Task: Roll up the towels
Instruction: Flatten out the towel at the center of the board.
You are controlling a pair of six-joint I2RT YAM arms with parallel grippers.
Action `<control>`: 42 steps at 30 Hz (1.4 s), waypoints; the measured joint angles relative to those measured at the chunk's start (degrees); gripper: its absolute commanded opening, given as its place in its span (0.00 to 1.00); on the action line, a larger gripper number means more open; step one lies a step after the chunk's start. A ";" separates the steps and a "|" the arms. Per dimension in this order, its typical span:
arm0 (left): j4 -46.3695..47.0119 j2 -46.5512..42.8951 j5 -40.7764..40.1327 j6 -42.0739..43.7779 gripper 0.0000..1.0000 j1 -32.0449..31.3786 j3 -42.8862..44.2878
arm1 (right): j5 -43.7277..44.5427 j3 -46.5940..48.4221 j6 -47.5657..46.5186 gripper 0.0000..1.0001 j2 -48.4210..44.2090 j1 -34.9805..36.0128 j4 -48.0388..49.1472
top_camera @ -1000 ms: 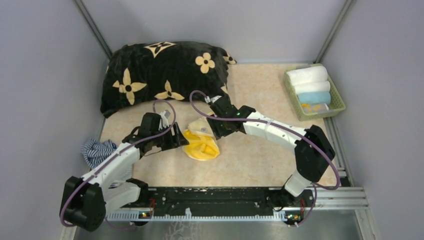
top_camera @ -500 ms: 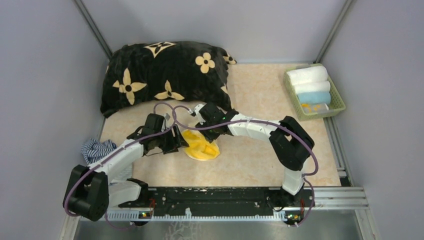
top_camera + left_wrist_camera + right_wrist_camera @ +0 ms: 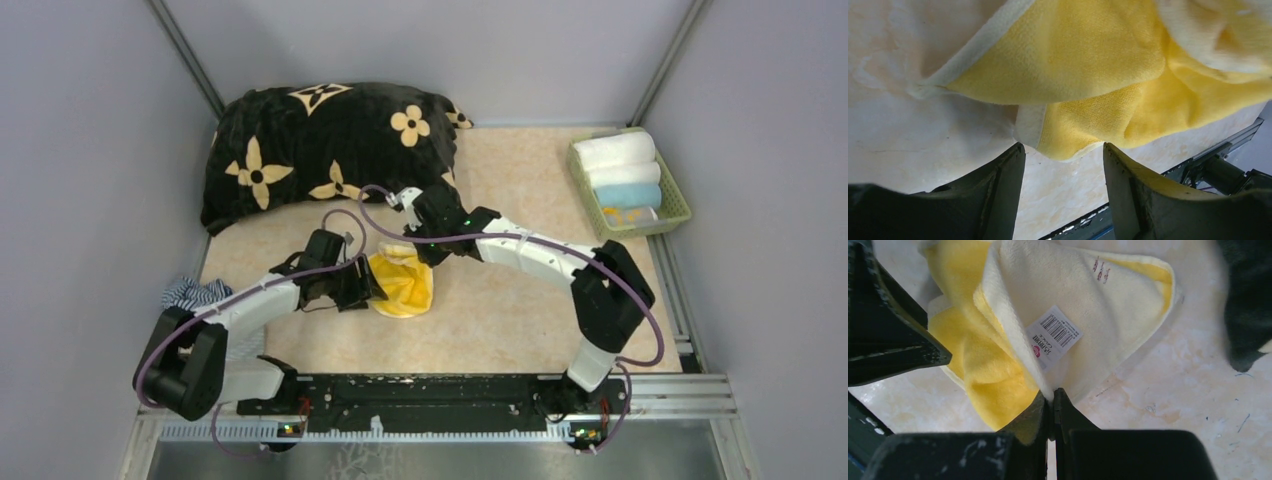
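Top view, towel: the yellow towel [image 3: 403, 285] lies bunched in the middle of the counter [image 3: 520, 320]. The left arm [image 3: 255, 300] is at its left edge and the right arm [image 3: 530, 255] is over its far edge.
Top view, surroundings: rolled towels [image 3: 620, 165] sit in the green basket [image 3: 680, 205] at far right, well apart from the work. A striped cloth [image 3: 190, 298] lies by the left wall.
Left wrist, left fingers [image 3: 1003, 190]: they are apart and hold nothing. A cream-hemmed corner of the towel lies on the counter just ahead of the gap.
Left wrist, advice: slide in low so that corner sits fully between the fingers before you close. Aim for the hem, not the whole bundle.
Right wrist, right fingers [image 3: 1073, 425]: they are pressed together, clamped on a fold of the towel's pale side near the barcode label [image 3: 1055, 337].
Right wrist, advice: the towel looks doubled over, so it likely needs flattening before any rolling. Once both holds are firm, draw them apart gently, clear of the black flowered blanket [image 3: 1248, 315], until the edges run straight.
Risk: a shallow pinch on the hem may slip as you stretch.
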 measured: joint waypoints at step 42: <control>-17.97 -8.24 -16.79 11.76 0.00 14.38 28.26 | 0.96 -4.04 14.53 0.00 -25.46 -38.95 -10.56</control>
